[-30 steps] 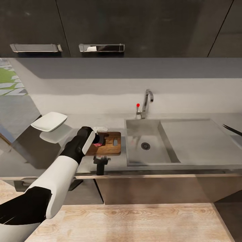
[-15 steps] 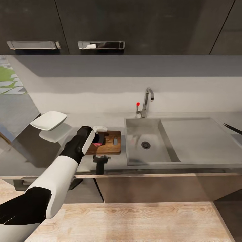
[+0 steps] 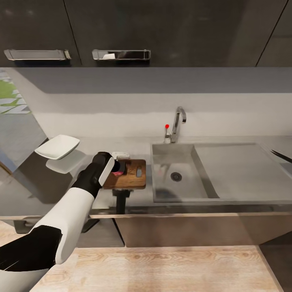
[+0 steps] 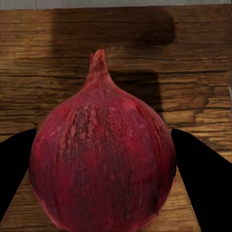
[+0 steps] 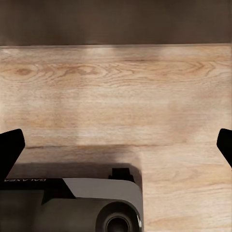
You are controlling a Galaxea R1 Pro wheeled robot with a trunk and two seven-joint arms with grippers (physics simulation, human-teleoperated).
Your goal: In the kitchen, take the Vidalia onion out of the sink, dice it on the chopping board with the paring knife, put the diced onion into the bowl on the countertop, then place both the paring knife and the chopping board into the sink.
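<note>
The left gripper (image 4: 104,159) is clamped on the Vidalia onion (image 4: 101,159) with one finger at each side, over the chopping board (image 3: 132,180) on the countertop (image 3: 61,190) just beside the sink (image 3: 178,186), while the right gripper (image 5: 116,145) hangs spread wide above the wooden floor (image 5: 116,92).

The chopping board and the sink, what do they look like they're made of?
Chopping board: looks like brown wood with a matte finish; grain lines show in the left wrist view. Sink: probably brushed stainless steel, grey with a dull sheen.
</note>
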